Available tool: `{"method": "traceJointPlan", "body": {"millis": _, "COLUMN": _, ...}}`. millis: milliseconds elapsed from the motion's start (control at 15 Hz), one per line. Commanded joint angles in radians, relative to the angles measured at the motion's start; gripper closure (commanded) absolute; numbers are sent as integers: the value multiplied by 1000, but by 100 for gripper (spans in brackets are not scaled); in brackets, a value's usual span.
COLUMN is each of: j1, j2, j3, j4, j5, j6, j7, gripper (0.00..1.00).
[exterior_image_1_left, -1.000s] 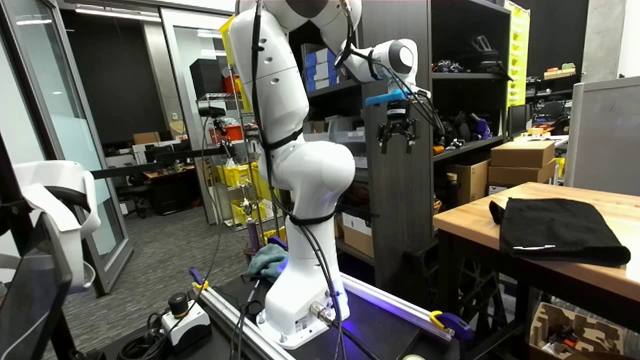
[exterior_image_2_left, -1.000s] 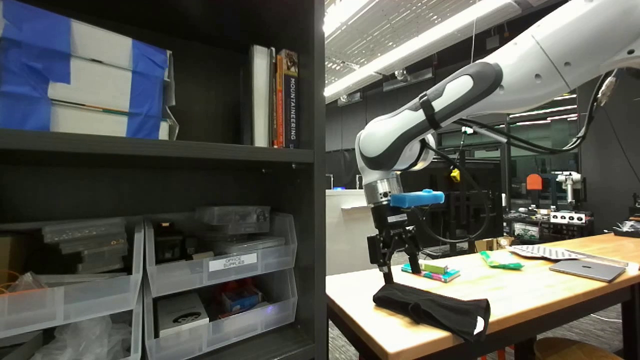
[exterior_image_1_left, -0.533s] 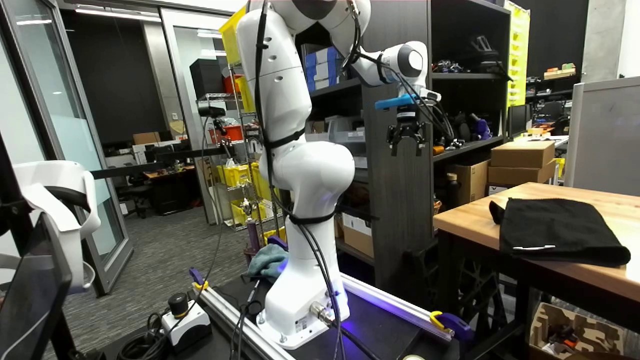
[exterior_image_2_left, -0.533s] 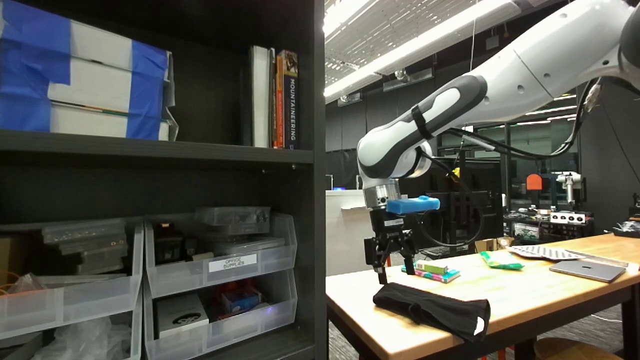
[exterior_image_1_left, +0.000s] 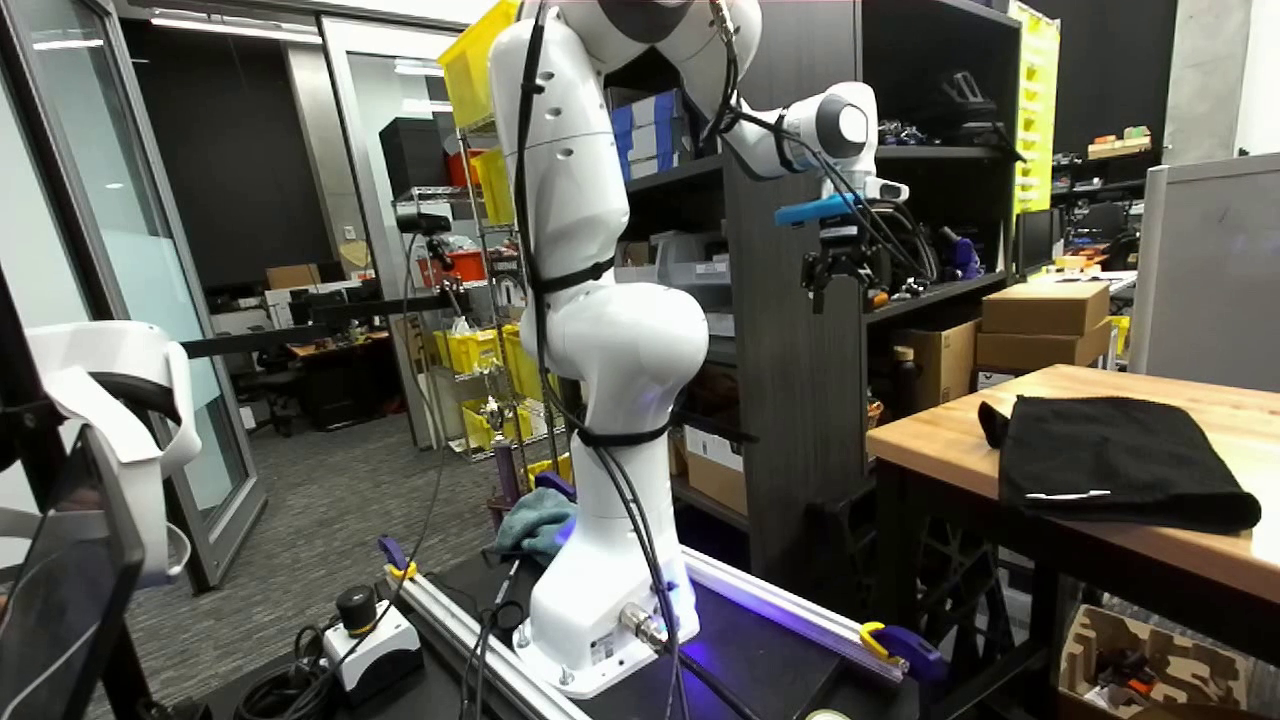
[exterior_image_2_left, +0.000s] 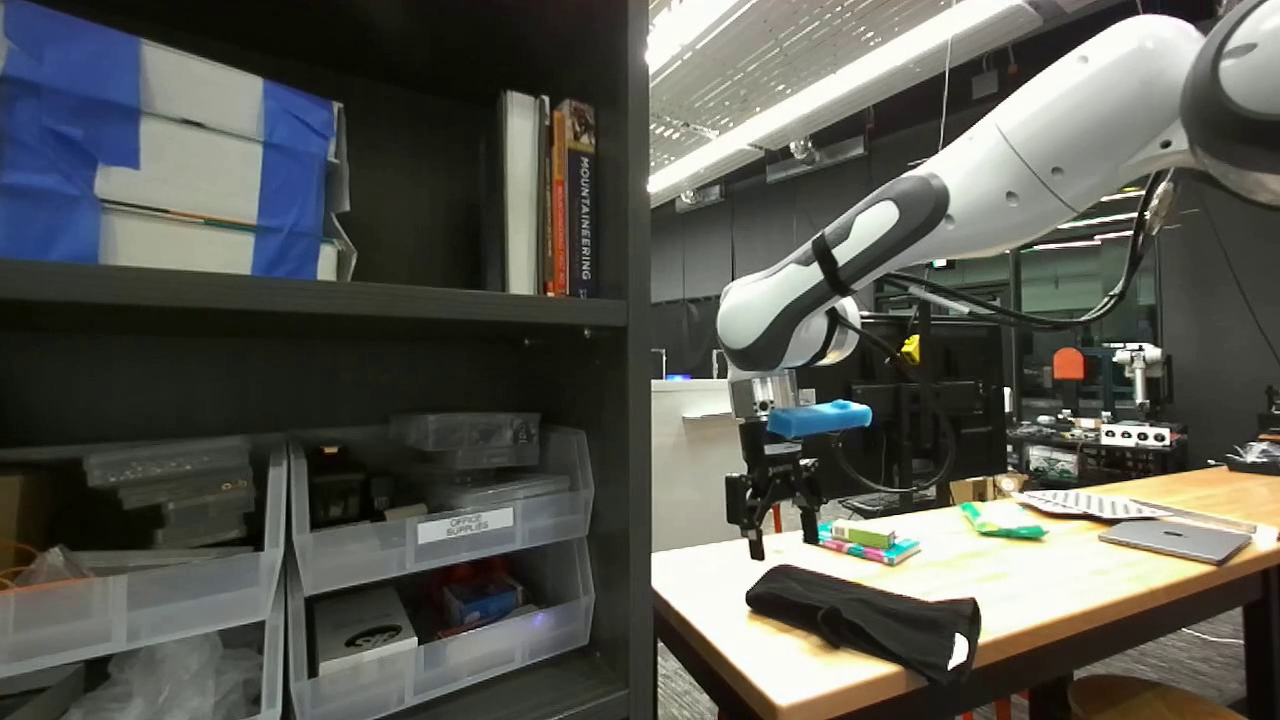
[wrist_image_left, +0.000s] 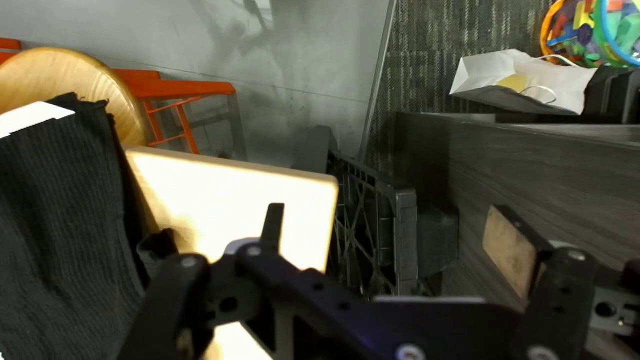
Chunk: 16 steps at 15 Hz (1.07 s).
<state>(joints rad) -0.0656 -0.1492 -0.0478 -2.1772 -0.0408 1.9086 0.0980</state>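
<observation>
White box in bin, jaws empty

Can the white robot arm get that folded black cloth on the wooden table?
Probably yes: its black two-fingered gripper hangs open and empty, and nothing visible blocks the way to the folded black cloth.

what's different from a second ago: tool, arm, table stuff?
The tool shifted right across the picture in an exterior view, and the arm swung along with it. Nothing was taken hold of or let go: the tool is still open, with nothing in it. Unmoved: the black cloth on the wooden table, the closed laptop and the green packet.
</observation>
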Motion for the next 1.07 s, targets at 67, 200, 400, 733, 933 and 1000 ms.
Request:
{"method": "traceJointPlan", "body": {"millis": 67, "j1": -13, "j2": 22, "j3": -2, "j4": -3, "j5": -69, "j6": 37, "j7": 48, "gripper": 0}}
{"method": "traceJointPlan", "body": {"millis": 200, "j1": -17, "j2": 41, "j3": -1, "j4": 2, "j5": -106, "j6": 64, "j7": 86, "gripper": 0}}
{"method": "traceJointPlan", "body": {"millis": 400, "j1": -9, "j2": 73, "j3": 1, "j4": 27, "j5": -104, "j6": 42, "j7": 123, "gripper": 0}}
{"method": "traceJointPlan", "body": {"millis": 733, "j1": 10, "j2": 183, "j3": 13, "j4": 147, "j5": -74, "j6": 22, "j7": 180, "gripper": 0}}
{"method": "traceJointPlan", "body": {"millis": 933, "j1": 6, "j2": 289, "j3": -2, "j4": 288, "j5": -90, "j6": 5, "j7": 193, "gripper": 0}}
{"method": "traceJointPlan", "body": {"millis": 1000, "j1": 4, "j2": 326, "j3": -9, "j4": 346, "j5": -92, "j6": -8, "j7": 190, "gripper": 0}}
